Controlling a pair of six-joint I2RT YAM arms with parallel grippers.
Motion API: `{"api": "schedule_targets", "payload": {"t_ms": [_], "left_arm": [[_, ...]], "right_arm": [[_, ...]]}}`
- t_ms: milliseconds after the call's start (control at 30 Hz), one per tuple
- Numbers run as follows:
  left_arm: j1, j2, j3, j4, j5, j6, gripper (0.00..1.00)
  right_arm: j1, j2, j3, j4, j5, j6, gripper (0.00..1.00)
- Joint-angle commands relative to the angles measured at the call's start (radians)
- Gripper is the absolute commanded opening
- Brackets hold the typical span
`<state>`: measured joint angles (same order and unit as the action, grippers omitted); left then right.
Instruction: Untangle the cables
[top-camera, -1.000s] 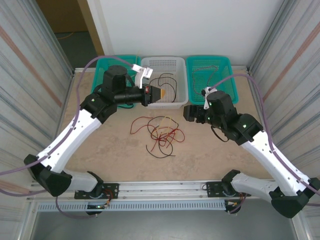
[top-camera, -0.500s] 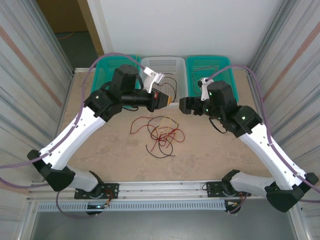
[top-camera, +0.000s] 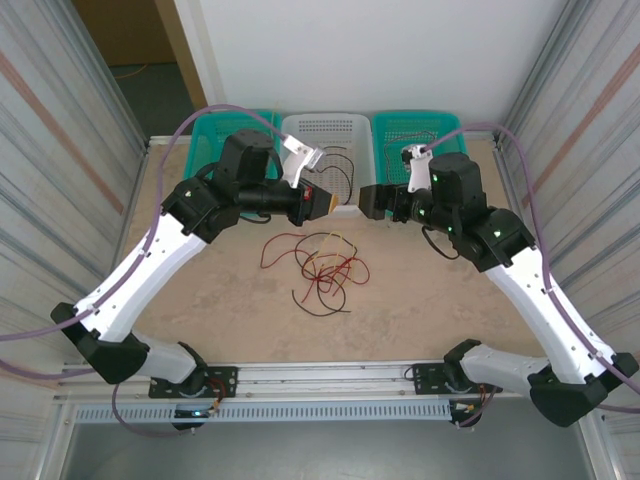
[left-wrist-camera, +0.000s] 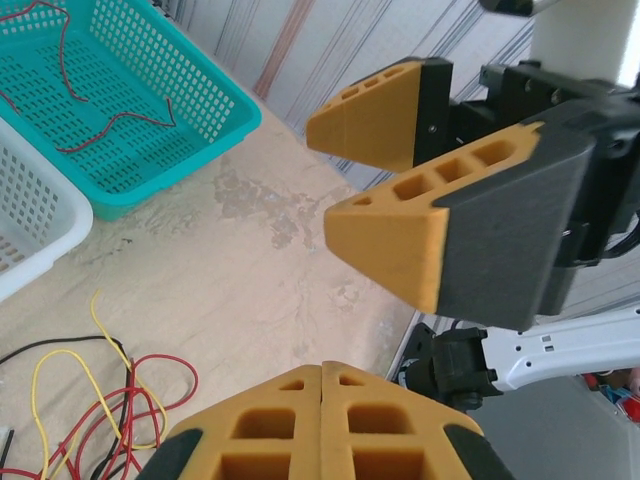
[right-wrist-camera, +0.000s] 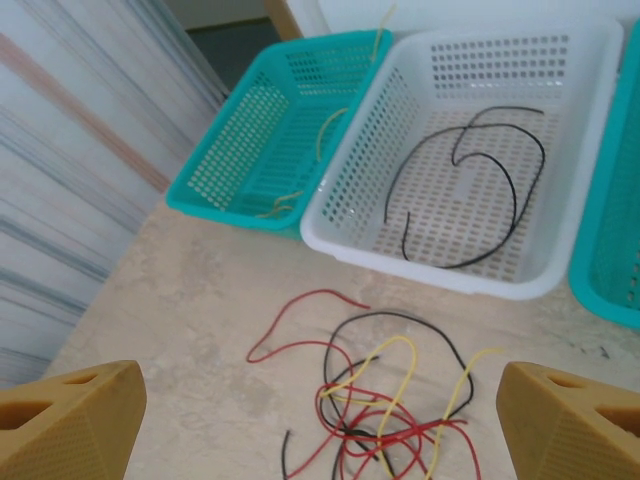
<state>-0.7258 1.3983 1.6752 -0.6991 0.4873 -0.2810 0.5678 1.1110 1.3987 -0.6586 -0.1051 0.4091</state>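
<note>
The cables (top-camera: 318, 265) lie knotted on the table (top-camera: 420, 300), red, black and yellow together; a few separated wires sit in the baskets (right-wrist-camera: 430, 268). Most untangling remains. The left gripper (left-wrist-camera: 320, 378) is closed on nothing, and the right gripper (left-wrist-camera: 326, 170) is spread wide.

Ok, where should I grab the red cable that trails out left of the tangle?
Pinch the red cable on its free arc, coming from straight above and closing across the wire. That stretch lies flat on the table, alone and clear of the knot.
</note>
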Motion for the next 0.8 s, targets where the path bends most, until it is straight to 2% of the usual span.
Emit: {"api": "schedule_targets", "payload": {"t_ms": [0, 100, 200, 267, 367, 467, 533, 633, 767], "left_arm": [[0.015, -0.041, -0.013, 0.027, 0.016, 0.006, 0.00], [0.028, -0.046, -0.037, 0.027, 0.015, -0.002, 0.00], [0.031, -0.061, -0.080, 0.035, 0.012, -0.010, 0.00], [0.037, -0.072, -0.111, 0.036, -0.001, -0.015, 0.00], [0.048, -0.094, -0.175, 0.046, -0.032, -0.040, 0.00], [0.071, -0.123, -0.293, 0.064, -0.134, -0.128, 0.00], [0.119, -0.140, -0.383, 0.056, -0.190, -0.225, 0.14], [0.260, -0.191, -0.523, 0.056, -0.181, -0.364, 0.19], [0.408, -0.311, -0.664, 0.081, -0.188, -0.424, 0.27]], "right_arm": [[-0.023, 0.030, 0.037, -0.003, -0.004, -0.016, 0.90], [-0.061, 0.090, 0.025, -0.028, 0.004, 0.003, 0.87], [-0.064, 0.170, -0.017, -0.038, 0.005, 0.034, 0.77], [-0.048, 0.215, -0.073, -0.003, -0.008, 0.060, 0.72], [-0.010, 0.289, -0.141, 0.071, -0.012, 0.101, 0.69], [0.055, 0.382, -0.133, 0.099, -0.024, 0.109, 0.65], [0.126, 0.438, -0.111, 0.113, -0.031, 0.060, 0.67], [0.233, 0.540, -0.045, 0.092, -0.018, -0.038, 0.72], [0.311, 0.708, 0.082, 0.036, 0.011, -0.133, 0.74]]}}
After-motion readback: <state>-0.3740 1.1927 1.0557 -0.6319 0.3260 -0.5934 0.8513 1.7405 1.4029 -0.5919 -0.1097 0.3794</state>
